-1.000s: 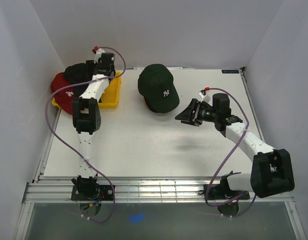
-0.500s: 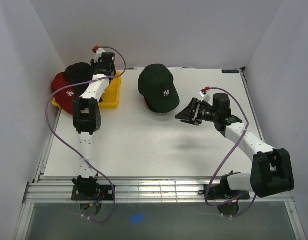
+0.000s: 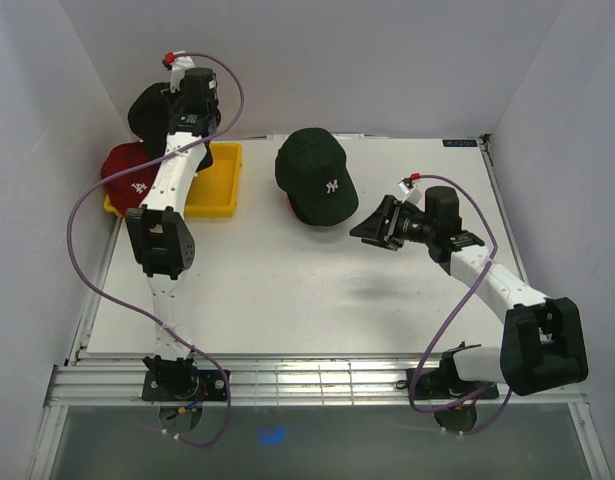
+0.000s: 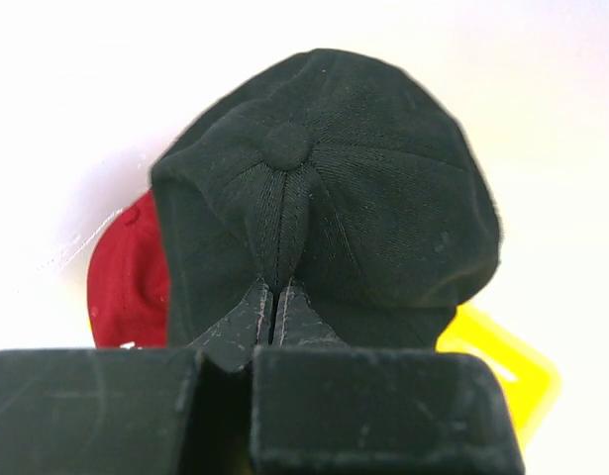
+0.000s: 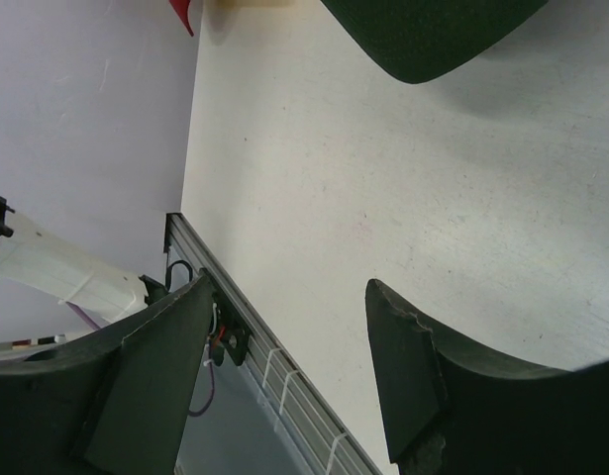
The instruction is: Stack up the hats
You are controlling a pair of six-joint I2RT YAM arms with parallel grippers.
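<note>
1. The red hat (image 3: pixel 122 170) lies at the far left, draped over the left edge of the yellow tray (image 3: pixel 219 196).
2. My left gripper (image 4: pixel 272 297) is clamped together on a pinch of crown fabric of the black hat (image 4: pixel 368 188), which hangs raised above the tray's far end.
3. The green hat (image 3: pixel 312 168) sits mid-table, well to the right of my load and nearer the bases. Its brim points near-right.
4. My right gripper (image 5: pixel 289 297) hovers with its fingers apart and empty, just beside that brim, so it is the closer arm.
5. I judge the next move is mine on the left: let the black hat down by the tray.
</note>
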